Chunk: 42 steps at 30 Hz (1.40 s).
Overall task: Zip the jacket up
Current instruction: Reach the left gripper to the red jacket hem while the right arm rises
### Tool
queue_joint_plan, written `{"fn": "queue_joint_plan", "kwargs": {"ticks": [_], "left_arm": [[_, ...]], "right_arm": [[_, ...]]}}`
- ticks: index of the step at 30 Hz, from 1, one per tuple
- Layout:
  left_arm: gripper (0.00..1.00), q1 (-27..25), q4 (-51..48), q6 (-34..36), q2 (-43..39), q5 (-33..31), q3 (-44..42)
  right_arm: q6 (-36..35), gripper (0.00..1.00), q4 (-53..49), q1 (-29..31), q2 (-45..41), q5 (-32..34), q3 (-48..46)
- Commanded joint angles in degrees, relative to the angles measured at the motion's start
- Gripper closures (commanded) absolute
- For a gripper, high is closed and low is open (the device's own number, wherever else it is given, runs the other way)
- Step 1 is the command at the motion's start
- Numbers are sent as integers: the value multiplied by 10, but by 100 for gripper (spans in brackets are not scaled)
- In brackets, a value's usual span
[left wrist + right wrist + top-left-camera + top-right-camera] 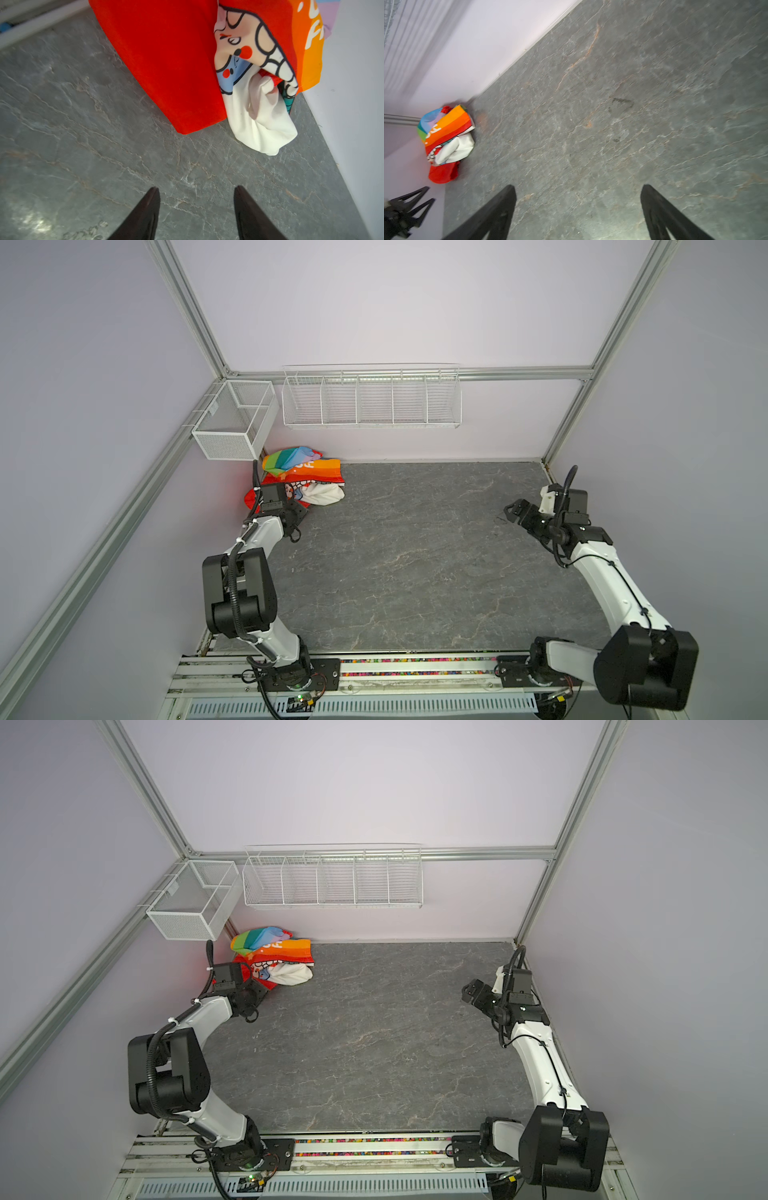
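The jacket (305, 472) (274, 957) lies crumpled in the table's far left corner, against the walls. Its rainbow-striped outside with white lettering is uppermost, the red hood (166, 62) and the white cartoon lining (259, 116) spill toward the front, and the zipper is hidden. My left gripper (196, 188) (298, 512) hovers just in front of the red hood without touching it; it is open, with only bare table between its fingers. My right gripper (577, 186) (513, 510) is open at the table's right side, far from the jacket (446, 137).
A white mesh basket (232, 427) hangs on the left wall directly above the jacket. A white wire rack (370, 400) is mounted on the back wall. Walls close the grey stone table (415, 551) at the left, back and right.
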Motion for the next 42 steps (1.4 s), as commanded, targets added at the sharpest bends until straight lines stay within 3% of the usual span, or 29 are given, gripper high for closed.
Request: {"fn": "queue_joint_plan", "kwargs": {"ticks": [1,11,25,28,30,33,35,42], "left_arm": [[42,5,57,-53,22,17,-15],[43,34,135,-95,93,21,-23],[46,42,231,-120,158,33,-5],[52,48,240,-134,167,36,0],[64,49,240,-136,169,40,4],[90,49,243,-139,165,46,5],[100,49,249,-144,159,53,-1],[100,44,231,-162,108,56,-36]], "right_arm": [[2,4,-24,25,-30,-16,-11],[1,9,-59,51,-82,-5,-13],[0,10,-84,62,-93,3,-16],[0,10,-85,64,-92,3,-13],[0,9,-84,65,-91,4,-13],[0,4,-82,67,-88,2,-13],[1,0,-78,69,-83,0,-13],[5,10,-70,78,-73,-2,-13]]}}
